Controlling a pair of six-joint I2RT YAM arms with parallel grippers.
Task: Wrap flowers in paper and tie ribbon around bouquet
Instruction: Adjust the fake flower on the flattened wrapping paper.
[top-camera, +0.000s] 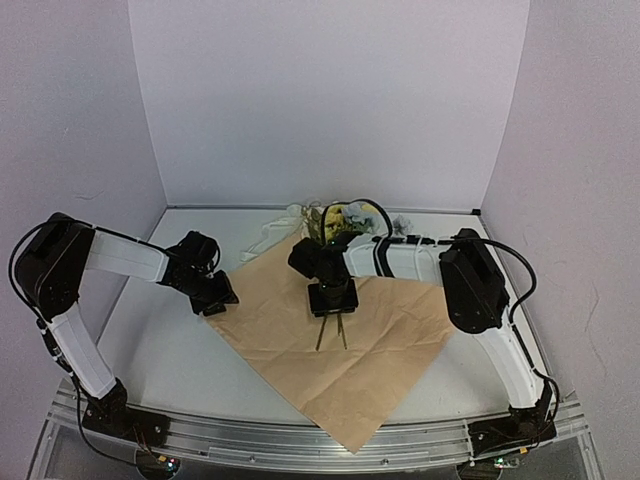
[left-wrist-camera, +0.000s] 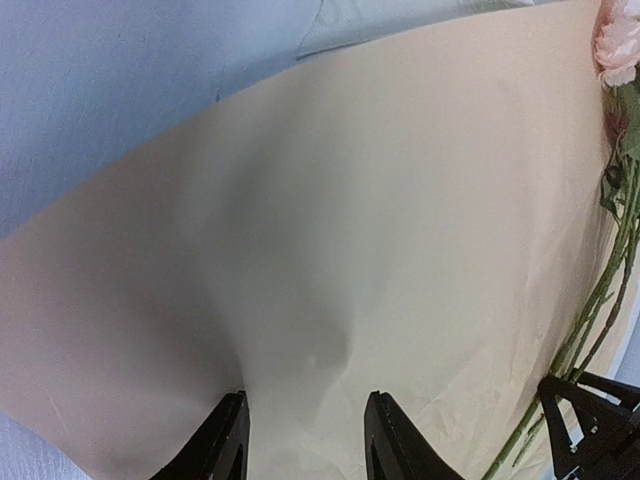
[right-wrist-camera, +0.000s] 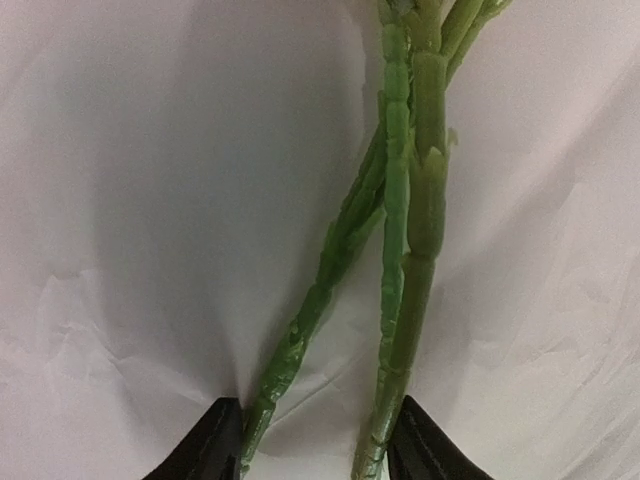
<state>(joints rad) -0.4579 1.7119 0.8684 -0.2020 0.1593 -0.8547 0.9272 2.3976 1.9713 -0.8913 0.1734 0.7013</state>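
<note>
Tan-side-up paper (top-camera: 330, 360) lies centre frame, flowers (top-camera: 345, 218) lying across it; the right gripper (top-camera: 332, 312) straddles their stems, clamped or not I cannot tell. The left gripper (top-camera: 218, 303), parted, rests on the left corner. Placing looks finished; next, fold paper over.

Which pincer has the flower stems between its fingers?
The right pincer, at mid-sheet: green flower stems run between its fingers. The left pincer, at the left corner of the paper, has only paper there.

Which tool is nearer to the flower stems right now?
Right. The right tool sits over the flower stems, its fingers either side of them. The left tool is off at the left corner of the paper, clear of the stems.
</note>
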